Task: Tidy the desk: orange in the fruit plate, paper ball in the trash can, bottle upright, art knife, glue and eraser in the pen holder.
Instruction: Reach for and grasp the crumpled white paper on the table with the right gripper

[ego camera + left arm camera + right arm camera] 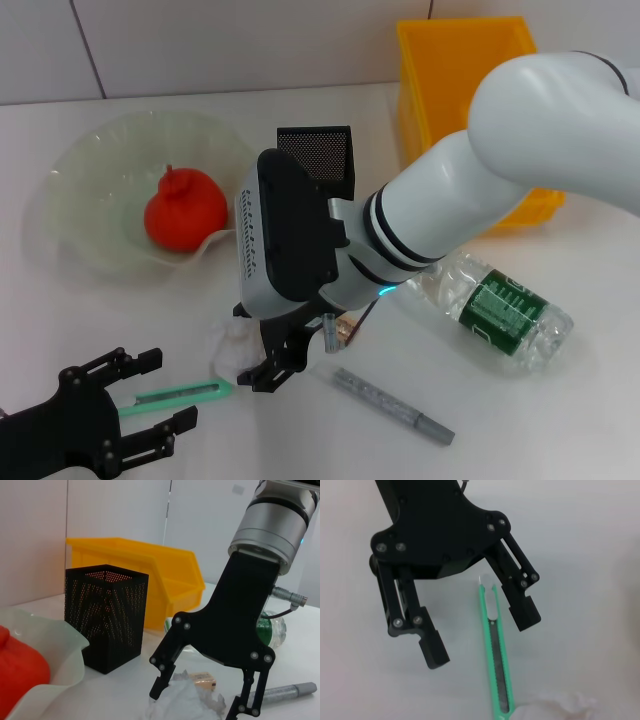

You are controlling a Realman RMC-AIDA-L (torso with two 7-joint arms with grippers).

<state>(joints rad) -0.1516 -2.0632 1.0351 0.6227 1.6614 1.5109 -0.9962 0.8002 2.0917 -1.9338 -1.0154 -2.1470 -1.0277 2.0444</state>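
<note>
Straddling the paper ball (186, 700) with jaws apart, the right gripper (200, 697) risks snagging the adjacent eraser (204, 681).

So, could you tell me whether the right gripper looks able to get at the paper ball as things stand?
Probably yes: the right gripper hangs open directly over the paper ball, one finger on each side, nothing between them. The eraser sits just to the right of it.

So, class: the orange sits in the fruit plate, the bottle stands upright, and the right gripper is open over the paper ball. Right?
Not quite: the head view shows the bottle lying on its side. The orange does sit in the fruit plate, and the right gripper is open over the paper ball.
</note>
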